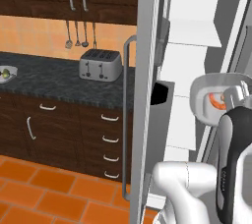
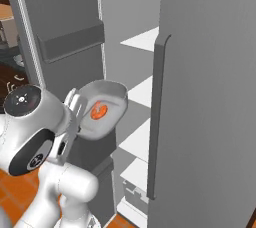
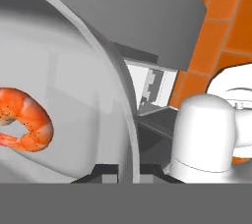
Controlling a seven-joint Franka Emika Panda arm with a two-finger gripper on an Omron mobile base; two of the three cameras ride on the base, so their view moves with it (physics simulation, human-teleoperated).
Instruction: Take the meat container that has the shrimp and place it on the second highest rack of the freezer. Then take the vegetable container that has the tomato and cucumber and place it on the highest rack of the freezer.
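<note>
One shrimp [image 2: 98, 110], curled and orange-pink, lies inside a pale grey meat container [image 2: 113, 93] that the hand [image 2: 74, 106] carries in the air in front of the open freezer [image 2: 210, 72]. The hand is nearly closed, its fingers pinched on the container's rim; in the hand view that rim [image 3: 106, 78] runs up between the two fingertips, with the shrimp [image 3: 27, 120] on the container's floor to its left. The container is held roughly upright, so its open side faces mostly up, and the shrimp sits on the bottom. In the left base view the container [image 1: 209, 83] hangs beside the white shelves, just above the dark wrist of the arm, and the shrimp [image 1: 216, 101] shows as an orange crescent within it. It touches no shelf. The freezer's white shelves [image 2: 142, 39] step down behind the long grey handle [image 2: 156, 117], and the open door [image 2: 60, 22] with its grey bin stands to the left. Farther off along the dark tabletop [image 1: 44, 78] stands a silver toaster [image 1: 101, 64] near its right end, with utensils [image 1: 78, 34] hanging on the wall above.
</note>
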